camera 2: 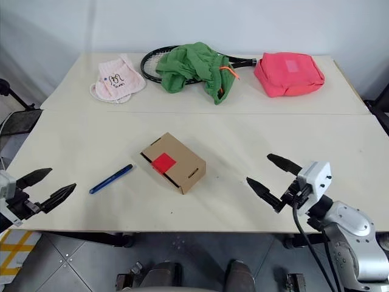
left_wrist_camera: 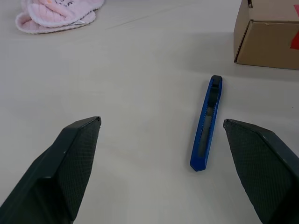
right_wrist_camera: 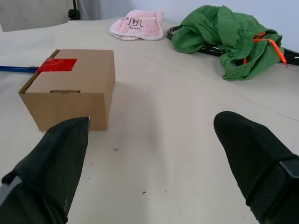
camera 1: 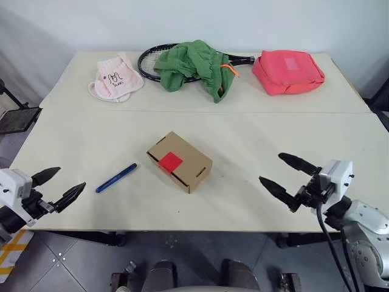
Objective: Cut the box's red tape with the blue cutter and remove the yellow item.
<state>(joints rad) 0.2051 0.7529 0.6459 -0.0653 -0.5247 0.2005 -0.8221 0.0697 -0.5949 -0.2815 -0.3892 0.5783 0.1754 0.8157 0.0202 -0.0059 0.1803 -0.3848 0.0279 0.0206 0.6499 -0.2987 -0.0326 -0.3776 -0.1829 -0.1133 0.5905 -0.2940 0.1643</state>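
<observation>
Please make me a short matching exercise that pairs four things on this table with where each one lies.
Things:
1. blue cutter
2. box
3. green cloth
4. pink-red bag

Places:
A. draped over the racket
B. far right of the table
C. between the left gripper and the box
D. middle of the table, red tape on top

Pairs: 1-C, 2-D, 3-A, 4-B

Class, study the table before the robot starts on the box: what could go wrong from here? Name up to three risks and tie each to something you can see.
1. The blue cutter lies flat on the table; the open left gripper may push it instead of lifting it.
2. The box stands loose and could slide under the blade.
3. The red tape is a small patch, so a cut could miss it.
</observation>
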